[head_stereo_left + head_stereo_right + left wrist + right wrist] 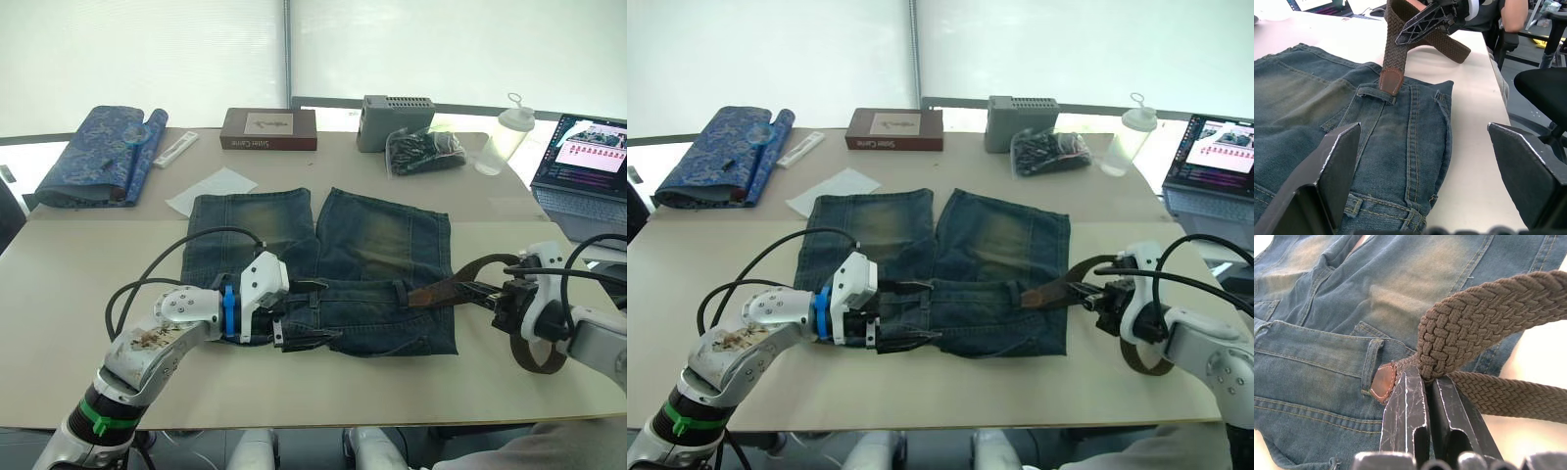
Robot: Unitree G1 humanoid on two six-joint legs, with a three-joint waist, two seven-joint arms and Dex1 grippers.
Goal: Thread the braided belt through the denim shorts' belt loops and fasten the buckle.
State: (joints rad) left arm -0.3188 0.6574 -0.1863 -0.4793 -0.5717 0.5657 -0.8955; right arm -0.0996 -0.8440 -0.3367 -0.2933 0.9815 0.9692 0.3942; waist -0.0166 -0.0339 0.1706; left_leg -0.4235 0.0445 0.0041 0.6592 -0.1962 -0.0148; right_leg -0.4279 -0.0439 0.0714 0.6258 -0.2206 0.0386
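The denim shorts (377,245) lie flat on the table (59,294), waistband toward me. My right gripper (485,291) is shut on the braided belt (1474,328) just off the waistband's right end. The strap's leather tip (1383,382) touches a belt loop (1370,363) there; I cannot tell whether it has passed under. The rest of the belt (534,357) curls back around my right wrist. The buckle is out of view. My left gripper (302,313) is open at the waistband's left part, its fingers (1342,152) spread wide over the denim.
Along the table's far side are a blue patterned fabric roll (93,157), white paper (211,191), a brown box (269,128), a grey box (395,119), a black bag (424,150) and a bottle (505,137). A laptop (588,162) is at far right. A person (1508,14) sits beyond.
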